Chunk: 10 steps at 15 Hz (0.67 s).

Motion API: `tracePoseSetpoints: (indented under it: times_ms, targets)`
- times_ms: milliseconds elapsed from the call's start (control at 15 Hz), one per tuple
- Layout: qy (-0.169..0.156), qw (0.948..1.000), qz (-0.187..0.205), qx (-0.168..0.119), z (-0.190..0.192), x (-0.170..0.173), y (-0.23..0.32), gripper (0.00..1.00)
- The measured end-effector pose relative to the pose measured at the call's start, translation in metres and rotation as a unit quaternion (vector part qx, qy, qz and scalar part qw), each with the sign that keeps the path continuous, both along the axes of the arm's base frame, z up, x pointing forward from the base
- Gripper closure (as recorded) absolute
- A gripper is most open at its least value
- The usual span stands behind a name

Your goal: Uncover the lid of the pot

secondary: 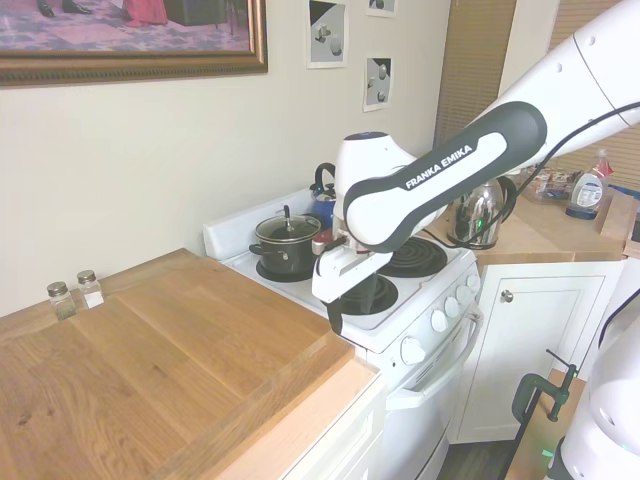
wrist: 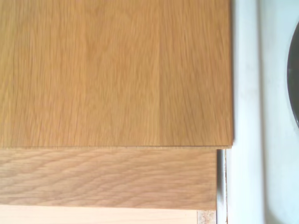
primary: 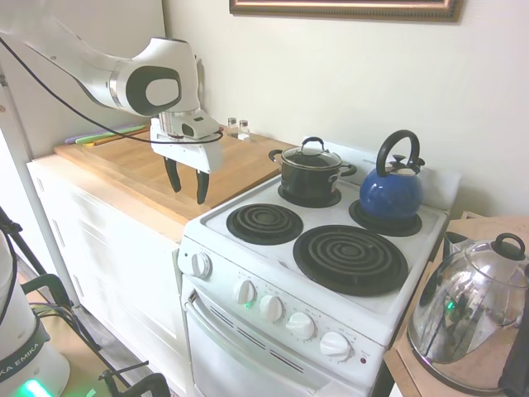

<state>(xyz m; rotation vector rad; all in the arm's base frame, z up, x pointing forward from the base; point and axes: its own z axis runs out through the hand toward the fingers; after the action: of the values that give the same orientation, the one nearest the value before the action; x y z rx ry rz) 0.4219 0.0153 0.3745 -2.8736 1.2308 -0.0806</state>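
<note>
Over the wooden worktop (primary: 124, 178) edge by the stove | tool (primary: 188, 184) empty, jaws wide | small clear glass lid (primary: 312, 155) sits on black pot (primary: 310, 175), back-left burner | approach step, next needs reaching for the loop handle

In the second exterior view the arm (secondary: 440, 175) covers most of the blue kettle (secondary: 322, 195) at about 1 o'clock from the pot (secondary: 285, 250), and part of the chrome kettle (secondary: 480, 215); the tool (secondary: 333, 318) shows only as a dark sliver. In the first exterior view that chrome kettle (primary: 467, 318) is cut off at the picture's edge. The wrist view shows just desk (wrist: 112, 74) and a sliver of burner (wrist: 294, 84) at 3 o'clock.
</note>
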Motion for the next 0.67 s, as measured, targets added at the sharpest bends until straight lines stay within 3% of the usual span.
tracePoseSetpoints:
  times_ms: [267, 533, 667]
  targets:
    - [-0.012, 0.9998, -0.014, -0.004, 0.015, -0.002, 0.005, 0.0]
    - [-0.063, 0.9963, -0.057, 0.007, 0.104, 0.004, -0.007, 0.0]
    - [-0.079, 0.9923, -0.089, 0.035, 0.138, 0.016, -0.029, 0.0]
